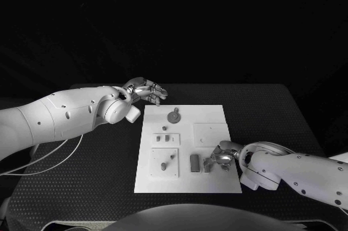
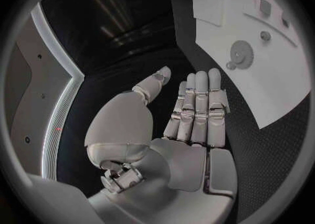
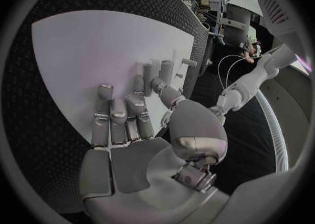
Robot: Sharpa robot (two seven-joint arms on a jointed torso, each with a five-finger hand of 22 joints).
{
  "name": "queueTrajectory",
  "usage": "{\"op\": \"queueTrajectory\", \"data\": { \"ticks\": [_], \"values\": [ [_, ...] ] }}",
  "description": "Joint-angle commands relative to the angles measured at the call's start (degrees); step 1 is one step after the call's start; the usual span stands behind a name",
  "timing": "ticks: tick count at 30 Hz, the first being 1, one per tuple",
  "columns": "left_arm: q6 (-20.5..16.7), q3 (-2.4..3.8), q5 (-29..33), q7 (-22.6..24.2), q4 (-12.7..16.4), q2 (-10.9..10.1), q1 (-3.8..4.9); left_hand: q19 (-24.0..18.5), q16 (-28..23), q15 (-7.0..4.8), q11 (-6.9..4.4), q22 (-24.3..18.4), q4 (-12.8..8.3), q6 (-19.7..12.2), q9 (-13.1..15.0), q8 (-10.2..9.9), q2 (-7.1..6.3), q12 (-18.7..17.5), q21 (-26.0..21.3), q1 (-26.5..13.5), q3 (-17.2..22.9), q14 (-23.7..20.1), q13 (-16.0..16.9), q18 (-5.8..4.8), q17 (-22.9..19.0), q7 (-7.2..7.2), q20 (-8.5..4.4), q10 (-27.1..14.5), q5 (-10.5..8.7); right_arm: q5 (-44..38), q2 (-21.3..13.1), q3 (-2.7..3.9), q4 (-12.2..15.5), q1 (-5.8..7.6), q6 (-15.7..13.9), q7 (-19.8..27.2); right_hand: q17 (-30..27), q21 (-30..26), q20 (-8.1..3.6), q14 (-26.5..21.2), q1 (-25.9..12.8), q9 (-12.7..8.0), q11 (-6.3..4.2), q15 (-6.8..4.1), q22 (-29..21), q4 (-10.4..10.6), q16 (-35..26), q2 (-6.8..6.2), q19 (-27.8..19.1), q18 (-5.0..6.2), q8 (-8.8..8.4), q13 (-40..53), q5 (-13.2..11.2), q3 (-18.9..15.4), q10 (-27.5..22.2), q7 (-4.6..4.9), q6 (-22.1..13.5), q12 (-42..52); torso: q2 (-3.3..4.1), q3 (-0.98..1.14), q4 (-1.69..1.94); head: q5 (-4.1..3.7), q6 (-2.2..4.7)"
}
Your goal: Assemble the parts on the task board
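Observation:
The white task board (image 1: 210, 183) lies in the middle of the black table. On it are a round gear (image 1: 174, 116), small grey parts (image 1: 164, 138), an oblong part (image 1: 165, 164) and a dark upright block (image 1: 194, 162). My left hand (image 1: 145, 93) hovers off the board's far left corner, palm bare and fingers straight side by side (image 2: 197, 108); the gear (image 2: 241, 52) lies to the right of it. My right hand (image 1: 221, 158) hovers over the board's near right part, right of the block. Its thumb and fingertips (image 3: 159, 85) reach upright grey pieces (image 3: 167, 67); whether they pinch one is unclear.
Black textured tabletop (image 1: 94, 165) surrounds the board on all sides. A raised square panel (image 1: 210, 133) sits on the board's right half, just beyond my right hand. White cables (image 1: 54, 153) hang under my left arm at the table's left side.

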Motion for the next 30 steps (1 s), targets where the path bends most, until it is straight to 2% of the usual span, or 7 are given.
{"op": "queueTrajectory", "data": {
  "ticks": [1,7,13,20,30],
  "values": [
    [0.79,0.03,-0.14,0.35,0.11,0.08,0.04,0.19,-0.31,0.18,0.12,0.10,0.29,-0.49,-0.08,0.39,-0.06,0.07,-0.28,-0.47,-0.13,-0.25,0.05,1.08,0.07,-0.08,0.11,-0.35,-0.29,-1.35,0.36,-0.28,-0.23,-0.40,1.36,-0.34,-0.18,-0.22,0.15,-0.27,-0.39,-0.31,-0.02,-0.35,0.36,0.05,0.01,-0.90,0.05,0.33,-0.47,-0.07,0.18,-0.57,-0.53,0.48,0.00,-0.36,0.01,-0.01,-0.01,0.03,-0.02],
    [0.82,0.03,-0.14,0.36,0.12,0.09,0.04,0.19,-0.31,0.18,0.12,0.11,0.29,-0.49,-0.09,0.40,-0.05,0.07,-0.29,-0.48,-0.13,-0.25,0.05,1.08,0.07,-0.08,0.11,-0.35,-0.29,-1.40,0.49,-0.29,-0.46,-0.42,1.23,-0.15,-0.44,-0.55,0.26,-0.47,-2.29,-0.78,0.12,-0.23,0.06,0.79,-0.18,-3.38,0.38,0.33,-0.88,-0.19,0.19,-0.59,-0.62,0.64,-0.17,-0.64,0.00,-0.03,0.01,0.04,0.00],
    [0.78,0.03,-0.15,0.34,0.10,0.12,0.04,0.19,-0.31,0.18,0.12,0.12,0.29,-0.50,-0.09,0.40,-0.05,0.07,-0.30,-0.48,-0.13,-0.25,0.06,1.08,0.08,-0.08,0.11,-0.36,-0.29,-1.75,0.52,-0.30,-0.43,-0.44,1.31,0.13,-0.44,-0.90,0.18,-0.49,-3.35,-1.31,0.33,-0.05,-0.16,1.98,-0.38,-7.12,0.62,0.33,-1.36,-0.32,0.18,0.30,-0.74,0.86,-0.55,-0.92,-0.01,-0.05,0.00,0.07,-0.04],
    [0.93,0.03,-0.15,0.40,0.09,0.12,0.04,0.19,-0.31,0.18,0.08,0.15,0.31,-0.39,-0.08,0.49,0.05,0.12,-0.33,-0.47,-0.11,-0.25,0.09,1.08,0.09,-0.13,0.11,-0.26,-0.28,-1.76,0.52,-0.30,-0.56,-0.44,0.91,0.33,-0.44,-1.21,0.22,-0.63,-4.36,-1.67,0.50,0.11,-0.27,4.27,-0.58,-9.61,0.60,0.33,-1.66,-0.50,0.18,1.09,-0.93,1.03,-0.86,-1.25,-0.02,-0.04,0.00,0.07,-0.06],
    [0.94,0.03,-0.15,0.35,0.10,0.14,0.04,0.17,-0.33,0.18,0.07,0.17,0.29,-0.37,-0.09,0.51,0.02,0.12,-0.36,-0.47,-0.12,-0.28,0.09,1.08,0.10,-0.14,0.12,-0.25,-0.29,-1.85,0.42,-0.30,-0.27,-0.44,0.61,0.57,-0.39,-1.22,0.20,-0.61,-4.48,-1.75,0.51,0.15,-0.22,5.27,-0.57,-10.01,0.66,0.33,-1.62,-0.57,0.18,1.49,-0.87,1.03,-0.75,-1.30,0.00,-0.02,0.00,0.14,0.01]
  ]
}}
